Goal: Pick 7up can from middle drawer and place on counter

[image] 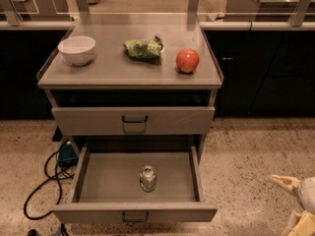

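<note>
7up can [147, 178]: standing up inside the middle drawer [106, 183], near its front
middle drawer: sitting open for reaching in
claw [294, 200]: hanging well right of the drawer; fingers apart
table [113, 70]: waiting above the drawer for the can

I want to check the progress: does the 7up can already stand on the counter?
No, the 7up can stands upright inside the open middle drawer, and the gripper is at the lower right, apart from it.
</note>
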Available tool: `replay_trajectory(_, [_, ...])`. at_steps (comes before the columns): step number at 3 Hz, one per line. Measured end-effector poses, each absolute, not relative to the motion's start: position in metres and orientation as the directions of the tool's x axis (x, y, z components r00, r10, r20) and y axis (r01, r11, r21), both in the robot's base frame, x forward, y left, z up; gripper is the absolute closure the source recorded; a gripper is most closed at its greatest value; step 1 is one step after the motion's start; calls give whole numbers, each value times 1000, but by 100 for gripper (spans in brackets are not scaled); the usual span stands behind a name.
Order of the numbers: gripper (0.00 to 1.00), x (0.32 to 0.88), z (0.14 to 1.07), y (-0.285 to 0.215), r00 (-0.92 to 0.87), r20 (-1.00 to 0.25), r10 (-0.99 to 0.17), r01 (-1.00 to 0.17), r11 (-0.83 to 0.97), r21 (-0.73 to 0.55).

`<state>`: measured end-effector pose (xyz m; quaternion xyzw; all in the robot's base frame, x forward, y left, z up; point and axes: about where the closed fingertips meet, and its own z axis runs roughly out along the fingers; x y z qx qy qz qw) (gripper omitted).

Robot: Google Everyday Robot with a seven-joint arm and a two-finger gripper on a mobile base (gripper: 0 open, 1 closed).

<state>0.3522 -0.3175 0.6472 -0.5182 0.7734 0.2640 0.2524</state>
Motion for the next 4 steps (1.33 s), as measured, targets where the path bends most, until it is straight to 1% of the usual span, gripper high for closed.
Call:
replay_trajectory(1, [0,352,648,-317,-335,-664,-669,-935,324,145])
replay_trajectory(2, [0,355,635,-311,-322,-746,-583,-943,263,202])
replay_trajectory(3, [0,379,630,-269,-281,-903,-326,-959,126,253])
replay_trajectory(4, [0,397,642,-223,-345,-935,-85,-937,81,339])
